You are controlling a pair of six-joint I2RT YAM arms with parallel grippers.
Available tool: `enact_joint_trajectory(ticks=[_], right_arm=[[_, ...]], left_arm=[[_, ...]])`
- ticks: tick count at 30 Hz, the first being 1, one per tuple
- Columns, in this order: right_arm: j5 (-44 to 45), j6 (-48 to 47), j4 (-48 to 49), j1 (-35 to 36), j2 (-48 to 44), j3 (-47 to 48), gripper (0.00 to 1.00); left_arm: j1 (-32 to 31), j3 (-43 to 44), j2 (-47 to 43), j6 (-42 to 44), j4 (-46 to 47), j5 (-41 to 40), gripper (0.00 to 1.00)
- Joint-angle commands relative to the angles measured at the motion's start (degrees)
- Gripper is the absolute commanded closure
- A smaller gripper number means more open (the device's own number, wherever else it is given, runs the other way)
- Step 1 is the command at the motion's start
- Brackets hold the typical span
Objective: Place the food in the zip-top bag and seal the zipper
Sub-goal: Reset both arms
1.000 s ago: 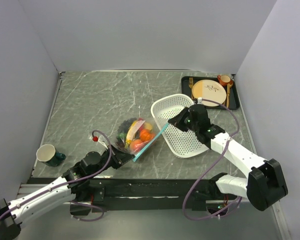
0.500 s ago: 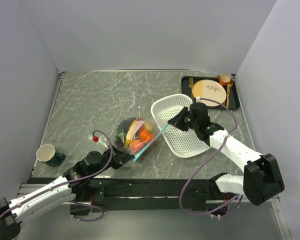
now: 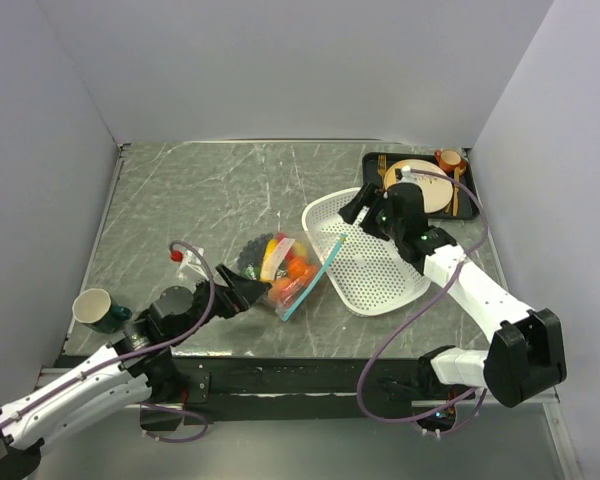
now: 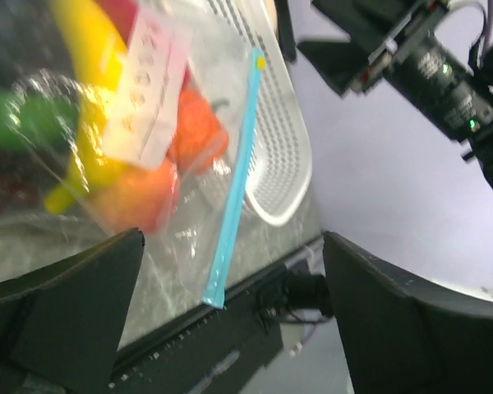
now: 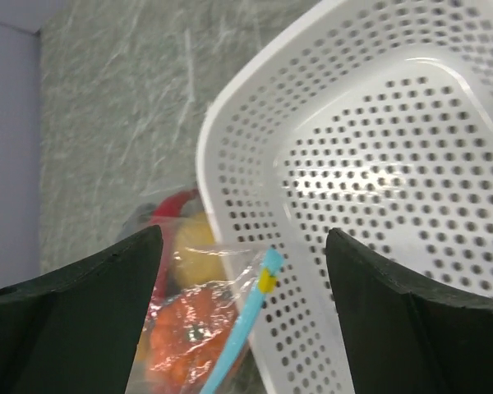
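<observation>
Draws the right gripper [image 3: 364,212] back over the basket [image 3: 380,305] since a second ago, spread wide and empty, leaving the bag [image 3: 298,292] of food [image 3: 283,270] mid-desk near the front edge, zipper [image 3: 312,283] slanting toward the far right corner, just beyond the likewise spread, empty left gripper [image 3: 244,296].

Top camera looks down over the table [image 3: 180,200]; 2 close wrist cameras share zipper [image 4: 234,185] and basket [image 5: 353,148].

zipper [image 4: 234,182] teal-blue | basket [image 5: 370,123] white, perforated | table [image 3: 200,200] grey, white-veined | banana [image 4: 94,74] yellow | tomato [image 4: 195,130] orange
</observation>
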Motion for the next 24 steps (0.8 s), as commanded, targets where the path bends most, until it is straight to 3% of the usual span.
enact_joint_trajectory(ticks=[1,5,7,10,11,14,18,21,24], right_arm=[[8.56,-2.99,-6.35,-1.72,-2.51,3.86,0.12],[11.2,-5.35,-10.13,-3.22,-2.25,5.71,0.05],[13.82,-7.2,-11.37,-3.92,-2.25,6.24,0.0],[16.64,-10.01,-12.51,-6.02,-1.37,6.94,0.0],[17.35,-10.37,-13.12,-7.77,-1.11,7.29,0.0],[15.53,-12.91,-12.08,-13.3,-0.14,7.21,0.0],[10.31,-18.71,-8.91,-17.71,1.7,6.85,0.0],[16.11,-18.81,-9.96,-19.47,3.9,7.82,0.0],[15.17,-18.37,-8.3,-22.97,3.91,6.6,0.0]], left_arm=[[0.03,7.16,4.16,6.95,-4.57,-7.94,0.01],[2.03,17.17,15.42,15.2,-9.03,-7.51,0.01],[5.11,24.2,22.95,18.2,-11.06,-3.23,0.01],[15.82,30.19,29.3,24.62,-10.46,8.19,0.01],[22.11,31.42,30.46,26.81,-9.76,10.57,0.01],[30.23,36.77,34.68,30.32,-7.56,16.47,0.01],[31.67,48.27,41.53,34.64,-11.76,13.15,0.01],[31.67,50.41,44.61,36.85,-13.09,9.46,0.01],[32.37,49.71,44.8,37.46,-12.57,7.34,0.01]])
